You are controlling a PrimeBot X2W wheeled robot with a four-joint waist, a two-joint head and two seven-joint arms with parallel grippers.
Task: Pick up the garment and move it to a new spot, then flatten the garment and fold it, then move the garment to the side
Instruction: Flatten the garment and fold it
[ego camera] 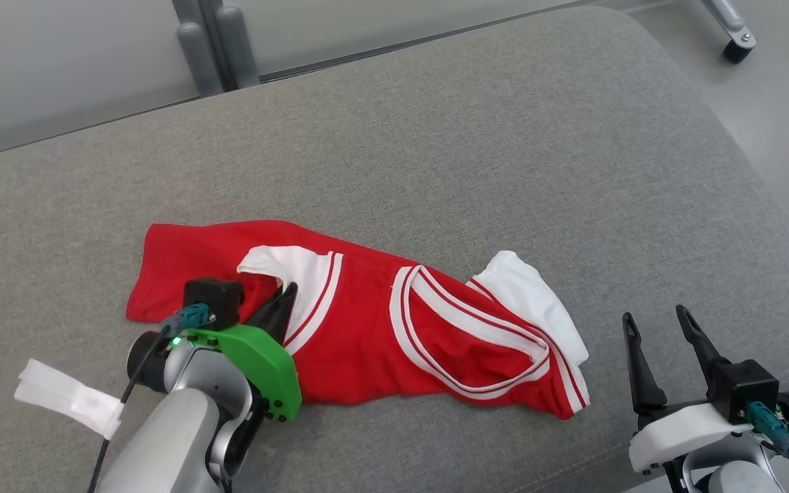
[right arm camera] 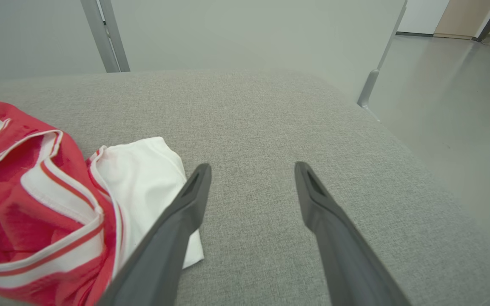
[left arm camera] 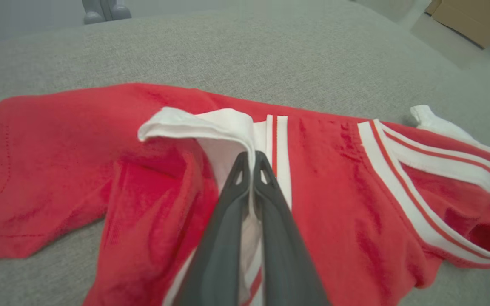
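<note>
One soft, limp shirt (ego camera: 367, 322) is spread across the near half of the cushion (ego camera: 435, 137) — its white sleeve hem (left arm camera: 194, 127) is clenched by the left gripper (left arm camera: 251, 159); the right gripper (ego camera: 655, 316) is held agape, empty.

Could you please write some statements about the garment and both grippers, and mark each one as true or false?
1. The left gripper has its jaws shut on the garment, at a white edge. True.
2. The right gripper holds the white sleeve. False: its jaws stand open and empty, beside that sleeve.
3. The garment is folded neatly. False: it lies crumpled and unfolded.
4. The garment rests on a grey cushion. True.
</note>
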